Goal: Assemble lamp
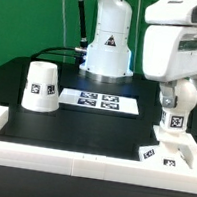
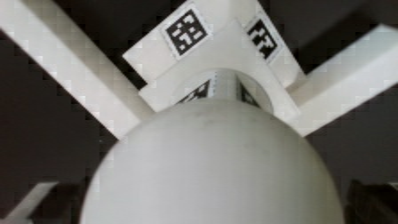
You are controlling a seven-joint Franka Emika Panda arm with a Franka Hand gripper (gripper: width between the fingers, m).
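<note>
The open hand (image 1: 174, 108) hangs straight above the upright bulb (image 1: 174, 121), which stands on the square base (image 1: 167, 151) in the worktop's corner at the exterior view's right.

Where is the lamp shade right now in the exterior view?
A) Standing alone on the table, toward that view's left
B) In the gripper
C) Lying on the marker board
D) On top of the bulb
A: the shade stands on the black table at the exterior view's left, apart from the marker board and far from the gripper.
</note>
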